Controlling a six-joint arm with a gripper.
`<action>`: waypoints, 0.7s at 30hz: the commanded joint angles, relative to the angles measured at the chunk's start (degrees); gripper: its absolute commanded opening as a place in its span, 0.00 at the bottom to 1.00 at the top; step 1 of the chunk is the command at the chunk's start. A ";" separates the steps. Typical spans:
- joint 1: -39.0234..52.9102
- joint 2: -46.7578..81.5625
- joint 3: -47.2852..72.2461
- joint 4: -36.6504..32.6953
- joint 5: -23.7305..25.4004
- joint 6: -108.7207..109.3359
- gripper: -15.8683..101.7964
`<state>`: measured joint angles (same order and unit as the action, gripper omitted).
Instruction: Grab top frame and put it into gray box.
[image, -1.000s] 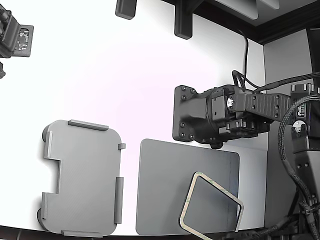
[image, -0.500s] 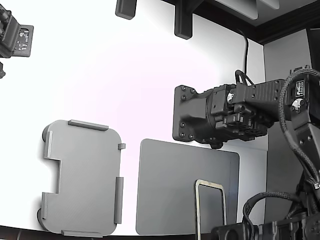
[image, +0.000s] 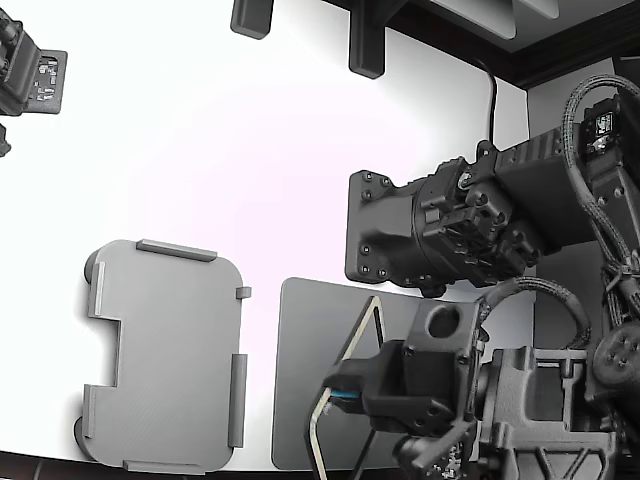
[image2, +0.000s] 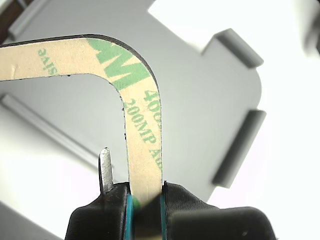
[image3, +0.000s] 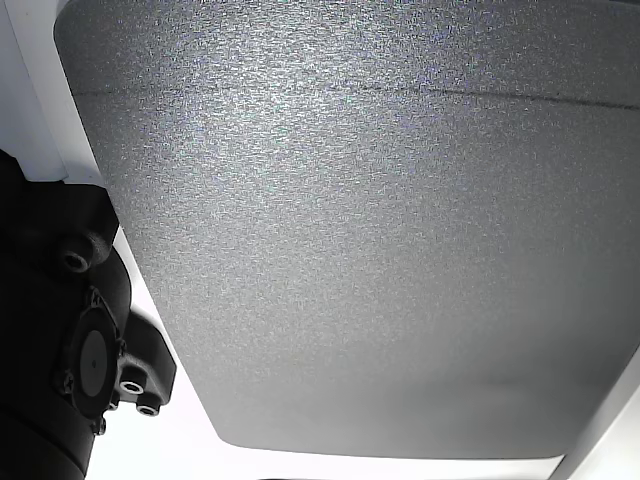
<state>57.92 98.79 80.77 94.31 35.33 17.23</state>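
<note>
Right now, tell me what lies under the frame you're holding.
In the exterior view the top frame, pinched on edge in the gripper, hangs over the dark mat. The arm hides the mat's right part. The gray box sits apart, uncovered.

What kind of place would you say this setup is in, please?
Probably a robot test bench or lab: a bare white table, a gripper holding a tape-backed frame, a gray box and a mat laid out for the task.
</note>
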 joint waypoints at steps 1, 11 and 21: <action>-6.59 1.32 -2.46 -0.26 -1.41 -1.85 0.03; -17.40 -4.31 -9.84 -0.53 -3.69 57.13 0.03; -21.01 -8.79 -11.34 0.53 -5.98 89.74 0.03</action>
<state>37.88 89.12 70.49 94.31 29.00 85.34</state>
